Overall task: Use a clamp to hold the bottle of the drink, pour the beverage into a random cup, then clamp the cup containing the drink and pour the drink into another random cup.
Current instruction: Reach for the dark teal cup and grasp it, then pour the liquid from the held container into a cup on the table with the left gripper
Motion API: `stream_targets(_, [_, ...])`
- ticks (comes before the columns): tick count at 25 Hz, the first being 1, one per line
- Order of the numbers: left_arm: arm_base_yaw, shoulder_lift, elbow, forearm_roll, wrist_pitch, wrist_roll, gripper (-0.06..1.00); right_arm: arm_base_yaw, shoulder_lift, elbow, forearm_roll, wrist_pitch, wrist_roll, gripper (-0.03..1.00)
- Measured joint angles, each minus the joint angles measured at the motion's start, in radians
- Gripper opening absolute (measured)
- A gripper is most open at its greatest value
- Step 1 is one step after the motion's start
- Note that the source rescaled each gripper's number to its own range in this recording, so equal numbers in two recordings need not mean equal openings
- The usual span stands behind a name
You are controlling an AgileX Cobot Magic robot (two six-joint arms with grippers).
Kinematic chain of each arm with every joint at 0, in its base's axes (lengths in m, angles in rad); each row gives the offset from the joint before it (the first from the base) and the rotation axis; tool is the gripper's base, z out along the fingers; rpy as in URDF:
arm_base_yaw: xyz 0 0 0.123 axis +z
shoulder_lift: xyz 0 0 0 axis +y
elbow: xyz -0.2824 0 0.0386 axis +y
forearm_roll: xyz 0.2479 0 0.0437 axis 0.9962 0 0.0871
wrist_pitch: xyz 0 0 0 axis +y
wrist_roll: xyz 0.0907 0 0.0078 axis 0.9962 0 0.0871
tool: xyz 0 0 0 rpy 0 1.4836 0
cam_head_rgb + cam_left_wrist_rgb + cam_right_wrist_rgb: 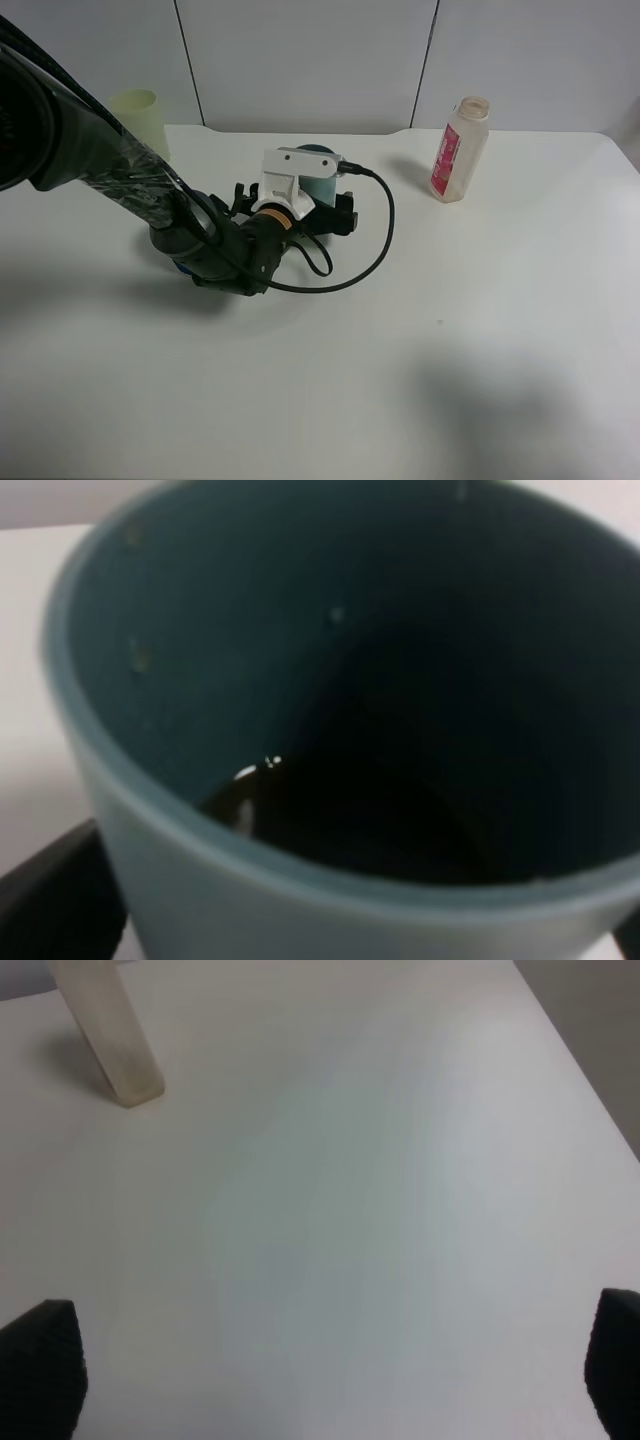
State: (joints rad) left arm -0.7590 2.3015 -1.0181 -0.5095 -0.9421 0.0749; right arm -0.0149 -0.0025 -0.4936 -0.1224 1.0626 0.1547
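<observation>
The cup containing the drink is a teal tumbler standing at the table's middle back, partly under the white camera mount. It fills the left wrist view, with dark liquid at its bottom. My left gripper reaches in from the left and straddles it, with black fingers against its outer wall. The bottle of the drink stands upright at the back right, apart from both grippers. Its base also shows in the right wrist view. My right gripper hangs open over bare table, out of the high view.
A pale yellow-green tumbler stands at the back left behind the left arm. Something blue peeks out from under the left arm's wrist. A black cable loops over the table right of the teal cup.
</observation>
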Motion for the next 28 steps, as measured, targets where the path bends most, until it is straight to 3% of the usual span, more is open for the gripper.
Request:
stream_targets(10, [0.005,0.040,-0.059,0.026,0.002,-0.009,0.82,0.000,0.000,0.000,0.000,0.000,0.000,1.00])
stream_targets(14, [0.030,0.040,-0.062,0.054,0.006,-0.009,0.64,0.000,0.000,0.000,0.000,0.000,0.000,1.00])
stream_targets(17, [0.050,0.040,-0.062,0.081,0.010,-0.009,0.23,0.000,0.000,0.000,0.000,0.000,0.000,1.00])
stream_targets(18, [0.050,0.040,-0.062,0.081,0.010,-0.009,0.23,0.000,0.000,0.000,0.000,0.000,0.000,1.00])
stream_targets(19, [0.052,0.040,-0.062,0.088,0.011,-0.009,0.08,0.000,0.000,0.000,0.000,0.000,0.000,1.00])
stream_targets(20, [0.053,0.040,-0.062,0.093,0.013,-0.009,0.00,0.000,0.000,0.000,0.000,0.000,0.000,1.00])
stream_targets(28, [0.057,0.021,-0.064,0.153,0.081,-0.009,0.00,0.000,0.000,0.000,0.000,0.000,0.000,1.00])
